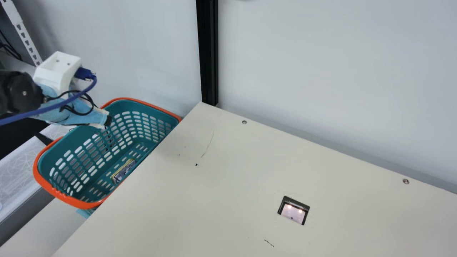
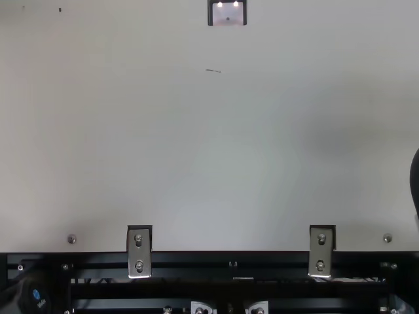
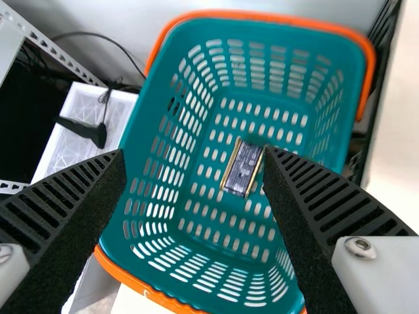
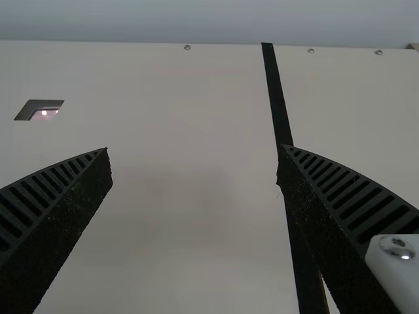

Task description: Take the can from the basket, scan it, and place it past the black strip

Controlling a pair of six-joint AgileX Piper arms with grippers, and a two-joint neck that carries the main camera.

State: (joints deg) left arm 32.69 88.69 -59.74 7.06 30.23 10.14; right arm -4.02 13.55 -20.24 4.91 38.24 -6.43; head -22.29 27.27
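Observation:
In the main view my left gripper point(image 1: 108, 120) is over the teal basket point(image 1: 84, 205) with the orange rim. The can point(image 1: 124, 171), dark-patterned with gold edges, lies on the basket floor. The left wrist view has my left gripper point(image 3: 195, 152) open above the basket point(image 3: 262, 17), with the can point(image 3: 243, 167) lower down between its fingers and untouched. My right gripper point(image 4: 194, 150) stands open and holds nothing over the cream table; the black strip point(image 4: 277, 98) runs partly behind one finger. The scanner window point(image 1: 293, 211) is set in the tabletop, lit from inside.
The basket sits against the table's point(image 1: 214, 185) left edge, below the tabletop. A pale wall and a black post point(image 1: 207, 53) rise behind. Metal brackets point(image 2: 139, 252) line the table's near edge. A white shelf unit with cables stands beyond the basket.

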